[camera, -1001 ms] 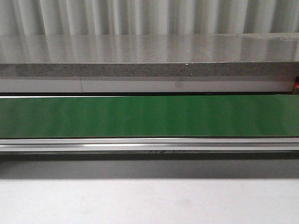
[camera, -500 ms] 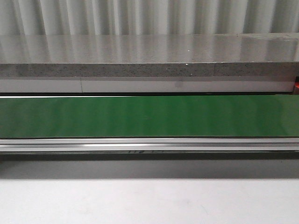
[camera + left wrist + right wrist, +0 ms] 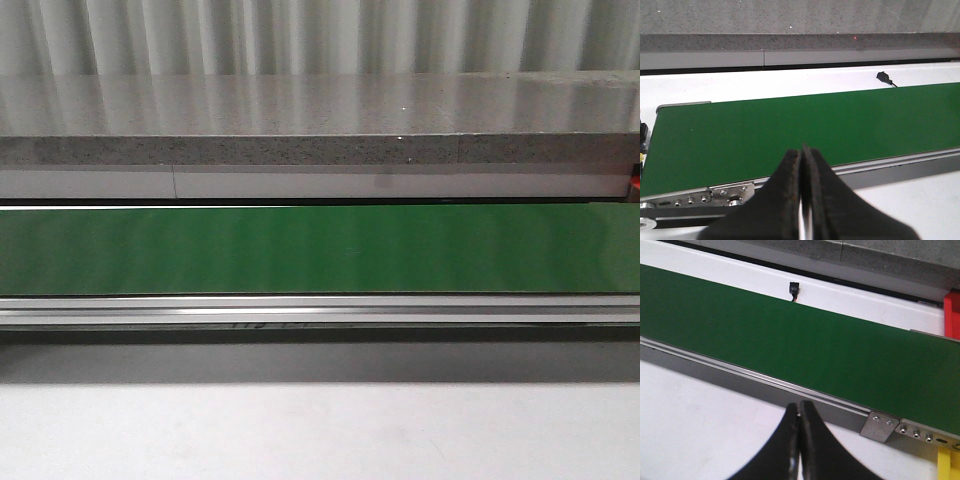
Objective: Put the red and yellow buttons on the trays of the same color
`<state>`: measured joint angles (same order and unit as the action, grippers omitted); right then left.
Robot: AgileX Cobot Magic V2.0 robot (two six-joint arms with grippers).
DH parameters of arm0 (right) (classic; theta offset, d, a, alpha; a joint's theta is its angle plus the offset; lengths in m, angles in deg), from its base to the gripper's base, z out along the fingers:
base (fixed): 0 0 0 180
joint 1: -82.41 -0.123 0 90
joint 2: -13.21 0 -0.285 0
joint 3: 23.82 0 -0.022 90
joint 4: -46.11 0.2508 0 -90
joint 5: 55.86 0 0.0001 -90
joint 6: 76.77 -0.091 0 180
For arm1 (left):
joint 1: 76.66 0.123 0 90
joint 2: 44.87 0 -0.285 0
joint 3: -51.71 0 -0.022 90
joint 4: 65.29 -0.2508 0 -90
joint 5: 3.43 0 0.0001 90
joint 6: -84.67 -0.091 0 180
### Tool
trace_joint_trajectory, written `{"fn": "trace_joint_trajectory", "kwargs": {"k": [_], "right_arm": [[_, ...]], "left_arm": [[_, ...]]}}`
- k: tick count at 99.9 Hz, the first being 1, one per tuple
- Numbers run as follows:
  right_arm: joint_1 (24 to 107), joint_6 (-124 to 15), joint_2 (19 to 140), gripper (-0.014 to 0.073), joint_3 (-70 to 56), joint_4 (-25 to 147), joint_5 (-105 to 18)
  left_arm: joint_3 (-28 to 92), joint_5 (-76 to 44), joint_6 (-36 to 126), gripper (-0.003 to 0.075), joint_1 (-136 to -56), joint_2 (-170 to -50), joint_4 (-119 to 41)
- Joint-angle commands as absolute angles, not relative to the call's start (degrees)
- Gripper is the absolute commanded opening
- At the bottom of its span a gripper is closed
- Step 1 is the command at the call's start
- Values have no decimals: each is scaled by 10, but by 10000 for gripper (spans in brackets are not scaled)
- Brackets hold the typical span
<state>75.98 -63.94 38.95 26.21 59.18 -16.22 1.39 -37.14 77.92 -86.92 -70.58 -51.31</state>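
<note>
Black rubber jaws are pressed together, holding nothing, on both the left gripper (image 3: 802,200) and the right gripper (image 3: 799,440), each poised over the white tabletop (image 3: 700,420) just short of the long green conveyor belt (image 3: 320,250). No red or yellow button in sight; only a red tray's edge (image 3: 952,315) and bits of yellow objects show. Best bet: wait, open wide, then time the descent onto an arriving button.

Even, fairly bright overhead light; pale streaks of glare lie on the green belt (image 3: 320,250), a soft shadow band falls below its rail (image 3: 320,310), and focus is slightly soft.
</note>
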Motion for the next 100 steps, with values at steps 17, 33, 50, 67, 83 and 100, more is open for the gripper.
{"fn": "trace_joint_trajectory", "kwargs": {"k": [17, 33, 50, 67, 83, 100], "right_arm": [[759, -632, 392, -67, 248, 593, -192], [759, -632, 392, -67, 248, 593, -191], [759, -632, 392, -67, 248, 593, -191], [759, -632, 392, -67, 248, 593, -191], [759, -632, 392, -67, 248, 593, -191], [759, -632, 392, -67, 248, 593, -191]], "left_arm": [[58, -323, 833, -20, -869, -768, -538], [111, -336, 934, -17, -838, -873, -617], [171, -376, 934, 130, -784, -988, -617], [211, -408, 933, 482, -725, -1070, -617], [252, -484, 933, 500, -669, -1136, -616], [290, -562, 913, 465, -609, -1198, -615]]}}
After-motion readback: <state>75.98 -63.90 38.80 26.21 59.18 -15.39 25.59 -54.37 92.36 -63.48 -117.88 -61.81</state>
